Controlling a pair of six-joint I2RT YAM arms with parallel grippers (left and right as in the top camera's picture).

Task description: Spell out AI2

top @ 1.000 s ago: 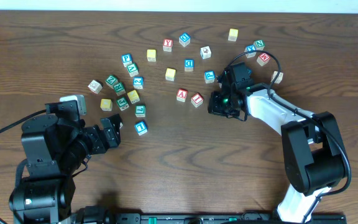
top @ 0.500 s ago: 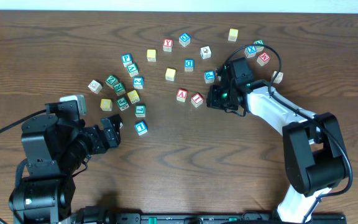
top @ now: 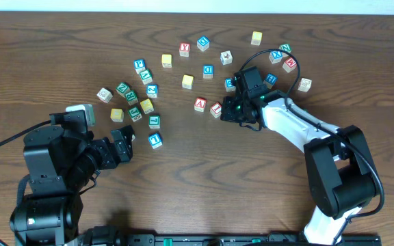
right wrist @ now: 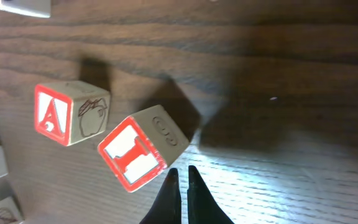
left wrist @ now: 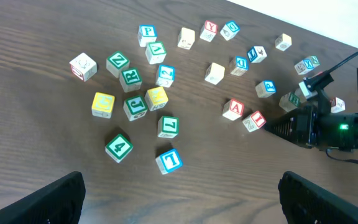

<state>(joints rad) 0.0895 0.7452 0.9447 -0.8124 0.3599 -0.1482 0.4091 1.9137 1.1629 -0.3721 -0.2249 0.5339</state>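
Note:
The red A block (top: 200, 104) and the red I block (top: 215, 108) lie side by side near the table's middle. In the right wrist view the A block (right wrist: 70, 113) sits left of the I block (right wrist: 143, 148), which is turned at an angle. My right gripper (right wrist: 182, 171) is shut and empty, with its tips just off the I block's near right corner; it also shows in the overhead view (top: 228, 113). My left gripper (left wrist: 179, 205) is open and empty, held above bare wood near a blue L block (left wrist: 168, 160). I cannot tell which block bears a 2.
A cluster of green, blue and yellow blocks (top: 137, 102) lies at centre left. More blocks (top: 282, 58) lie at the back right behind my right arm, and several (top: 204, 44) along the back. A black cable (top: 299, 68) loops over the right arm.
My right gripper has moved left, closer to the I block. The left arm and the blocks have not moved.

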